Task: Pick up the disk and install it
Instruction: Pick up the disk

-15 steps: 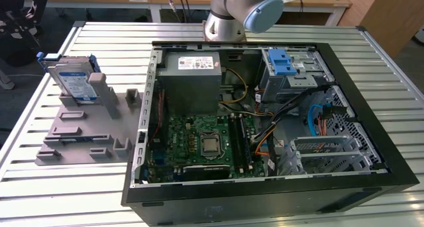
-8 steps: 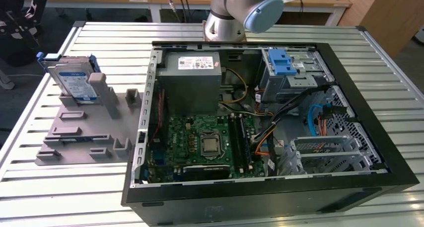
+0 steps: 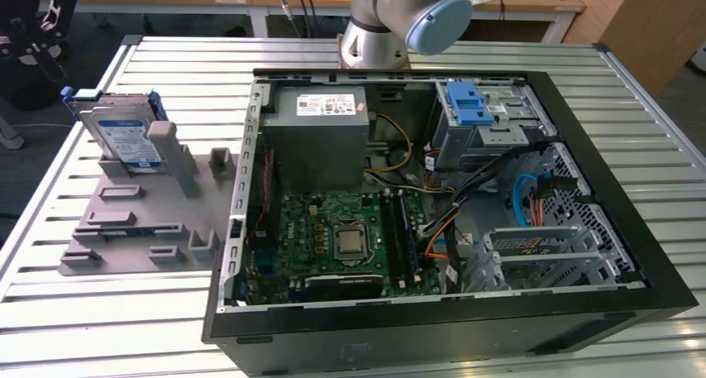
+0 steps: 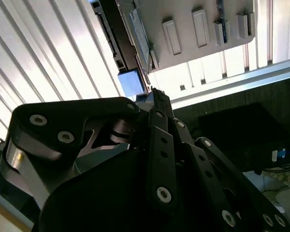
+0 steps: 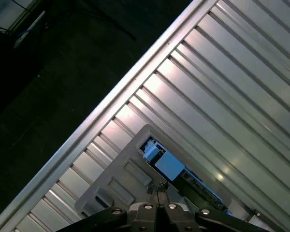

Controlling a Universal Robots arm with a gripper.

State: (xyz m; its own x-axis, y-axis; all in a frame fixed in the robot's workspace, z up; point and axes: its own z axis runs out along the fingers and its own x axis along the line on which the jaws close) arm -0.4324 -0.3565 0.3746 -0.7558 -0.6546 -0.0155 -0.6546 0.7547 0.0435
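Observation:
The disk (image 3: 121, 134) stands on edge in a slot of the grey fixture (image 3: 132, 221) at the exterior view's left, its blue-and-white label facing out and a blue carrier frame round its edges. My black gripper (image 3: 39, 39) hangs above and behind the disk, apart from it. In the first wrist view the fingertips (image 5: 152, 189) lie together over the fixture (image 5: 121, 181), just short of the disk's blue end (image 5: 168, 164). In the second wrist view the gripper (image 4: 157, 96) is shut with nothing in it, and the disk (image 4: 135, 36) lies beyond its tip.
An open black computer case (image 3: 441, 332) lies on the slatted metal table (image 3: 132, 320), with a blue-fronted drive cage (image 3: 480, 113), a grey power supply (image 3: 320, 138), a motherboard (image 3: 342, 237) and loose cables (image 3: 518, 196). The arm's base (image 3: 375, 39) stands behind the case.

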